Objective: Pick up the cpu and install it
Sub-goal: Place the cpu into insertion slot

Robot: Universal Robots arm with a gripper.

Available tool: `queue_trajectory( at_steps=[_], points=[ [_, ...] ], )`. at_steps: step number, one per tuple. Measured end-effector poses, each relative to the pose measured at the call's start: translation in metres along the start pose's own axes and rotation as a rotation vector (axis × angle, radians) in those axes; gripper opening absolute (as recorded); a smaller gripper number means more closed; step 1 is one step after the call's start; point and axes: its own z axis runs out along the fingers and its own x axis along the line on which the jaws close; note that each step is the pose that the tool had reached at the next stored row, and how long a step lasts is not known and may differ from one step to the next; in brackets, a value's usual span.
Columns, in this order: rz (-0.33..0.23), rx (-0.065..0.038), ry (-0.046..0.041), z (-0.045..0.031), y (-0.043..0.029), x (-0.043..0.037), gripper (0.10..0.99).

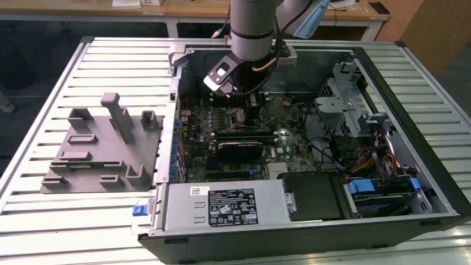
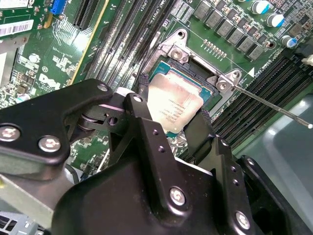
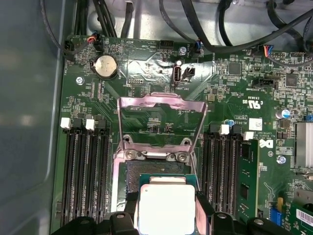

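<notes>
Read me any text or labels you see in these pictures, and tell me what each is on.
cpu: faint print lines on its metal top, too small to read.
power supply: stickers carry print, too blurred to read.
motherboard: white markings and a white label, too small to read.
Nothing can be quoted.

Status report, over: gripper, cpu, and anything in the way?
Gripper shut on the cpu. Held just above the open socket. Load plate raised, lever swung aside; no obstruction seen.
</notes>
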Motion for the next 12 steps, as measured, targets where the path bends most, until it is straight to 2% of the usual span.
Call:
queue_trajectory(
  at_steps=[12],
  points=[
    [0.000,0.000,0.0001,0.0055,-0.0001,0.0046,0.541]
  ],
)
